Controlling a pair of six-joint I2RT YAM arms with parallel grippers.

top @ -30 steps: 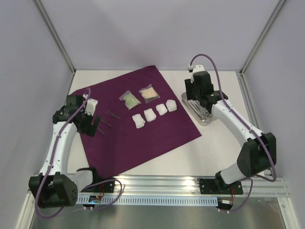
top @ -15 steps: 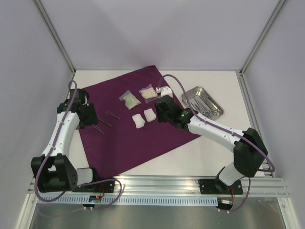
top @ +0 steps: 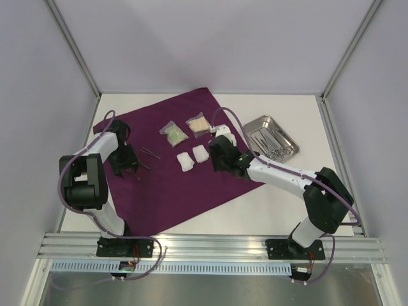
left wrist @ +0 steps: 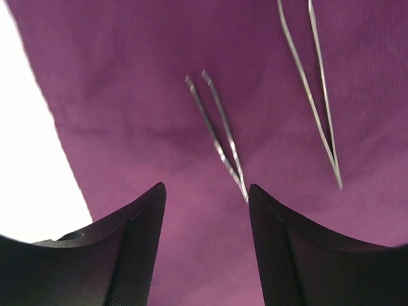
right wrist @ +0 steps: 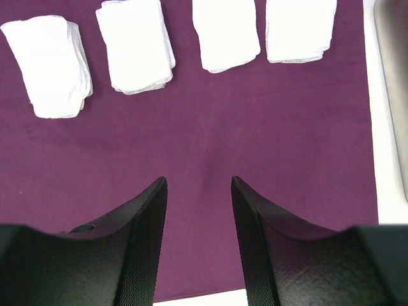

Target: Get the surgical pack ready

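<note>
small tweezers (left wrist: 233, 167) on purple cloth (left wrist: 127, 108)

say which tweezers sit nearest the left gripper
The left tweezers in the wrist view: joined end beside the left gripper; the other tweezers lie further right.

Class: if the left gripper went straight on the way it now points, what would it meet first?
Probably the nearer pair of thin steel tweezers, whose joined end lies just ahead between the fingers, on the deep-purple fabric cloth. Depth is unclear; it may touch cloth first.
</note>
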